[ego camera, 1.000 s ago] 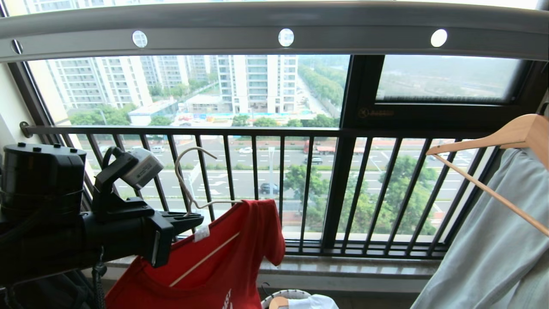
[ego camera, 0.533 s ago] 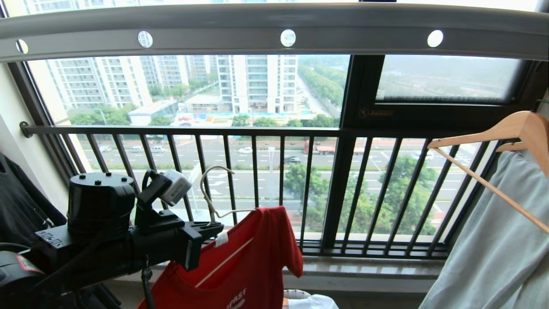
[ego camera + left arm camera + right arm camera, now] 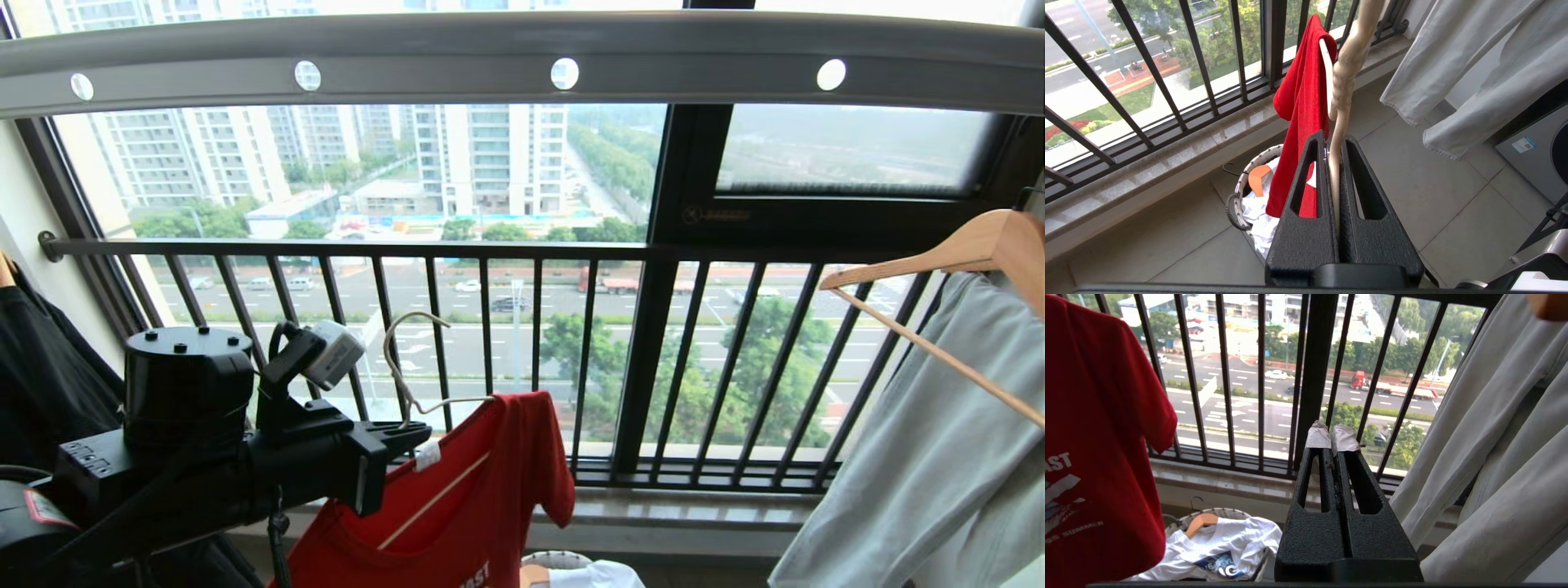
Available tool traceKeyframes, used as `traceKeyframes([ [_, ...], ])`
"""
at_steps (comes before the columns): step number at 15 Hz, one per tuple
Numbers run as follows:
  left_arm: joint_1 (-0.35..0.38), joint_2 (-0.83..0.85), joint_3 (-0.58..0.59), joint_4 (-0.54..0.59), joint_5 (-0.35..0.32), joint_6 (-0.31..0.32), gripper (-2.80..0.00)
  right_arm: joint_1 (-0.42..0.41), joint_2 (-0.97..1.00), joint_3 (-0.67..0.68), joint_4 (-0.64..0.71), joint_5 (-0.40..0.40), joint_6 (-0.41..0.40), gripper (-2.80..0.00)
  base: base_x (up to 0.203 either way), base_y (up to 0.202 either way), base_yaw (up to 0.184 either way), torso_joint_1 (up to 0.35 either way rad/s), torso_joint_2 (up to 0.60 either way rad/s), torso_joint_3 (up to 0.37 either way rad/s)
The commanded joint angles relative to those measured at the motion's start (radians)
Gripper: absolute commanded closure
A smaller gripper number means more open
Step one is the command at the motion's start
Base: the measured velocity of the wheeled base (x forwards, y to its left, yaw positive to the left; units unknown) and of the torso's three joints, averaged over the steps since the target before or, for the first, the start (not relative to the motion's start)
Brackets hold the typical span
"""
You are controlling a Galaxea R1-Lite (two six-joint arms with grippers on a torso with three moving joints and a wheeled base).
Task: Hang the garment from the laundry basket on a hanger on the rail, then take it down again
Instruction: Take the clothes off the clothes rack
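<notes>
The red garment (image 3: pixel 457 506) hangs on the cream wire hanger (image 3: pixel 400 359), whose long hook stands free, well below the grey rail (image 3: pixel 522 57). My left gripper (image 3: pixel 412 433) is shut on the hanger's neck just above the collar. In the left wrist view the hanger (image 3: pixel 1341 81) runs up between the closed fingers of the left gripper (image 3: pixel 1334 139), with the garment (image 3: pixel 1298 106) draped beside it over the laundry basket (image 3: pixel 1241 192). The right gripper (image 3: pixel 1333 435) is shut and empty, level, to the right of the garment (image 3: pixel 1094 437).
A wooden hanger (image 3: pixel 939 261) carries a pale grey-green garment (image 3: pixel 922 490) at the right. A black garment (image 3: pixel 41 367) hangs at the left. The black window railing (image 3: pixel 490 249) is behind. A white T-shirt (image 3: pixel 1216 547) lies in the basket. A washing machine (image 3: pixel 1535 151) stands nearby.
My left gripper has carried the hanger and red garment to the right and a little lower. The arm has moved aside, bringing the black garment at the left into sight.
</notes>
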Motion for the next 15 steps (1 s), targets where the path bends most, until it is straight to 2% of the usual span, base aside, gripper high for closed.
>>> traceKeyframes([
  [1,-0.001,-0.012,-0.001,-0.003,-0.002,-0.001,0.0,0.001,0.087,-0.11,0.005,0.01,0.002,0.0,0.0,0.0,0.0,0.0,0.0,0.0],
  [3,-0.002,-0.008,-0.002,-0.003,-0.002,-0.002,0.0,0.001,0.267,-0.202,0.005,0.032,0.004,0.0,0.0,0.0,0.0,0.0,0.0,0.0],
  [5,-0.002,-0.004,-0.002,-0.003,-0.002,-0.002,0.0,0.001,0.457,-0.316,-0.007,0.088,0.004,0.0,0.0,0.0,0.0,0.0,0.0,0.0],
  [7,-0.002,0.015,-0.003,-0.004,0.0,-0.002,0.0,0.006,0.651,-0.474,-0.015,0.128,0.006,0.0,0.0,0.0,0.0,0.0,0.0,0.0],
  [10,-0.002,0.042,-0.005,-0.004,0.001,-0.001,0.0,0.049,0.901,-0.663,-0.021,0.148,0.012,0.0,0.0,0.0,0.0,0.0,0.0,0.0],
  [11,-0.002,0.048,-0.005,-0.004,0.001,-0.001,0.0,0.096,0.976,-0.698,-0.023,0.141,0.015,0.0,0.0,0.0,0.0,0.0,0.0,0.0],
  [13,-0.002,0.046,-0.005,-0.004,0.001,-0.002,0.0,0.259,1.092,-0.728,-0.053,0.089,0.041,0.0,0.0,0.0,0.0,0.0,0.0,0.0],
  [15,-0.002,0.032,-0.007,-0.006,0.001,-0.004,0.0,0.427,1.235,-0.737,-0.146,-0.037,0.098,0.0,0.0,0.0,0.0,0.0,0.0,0.0],
])
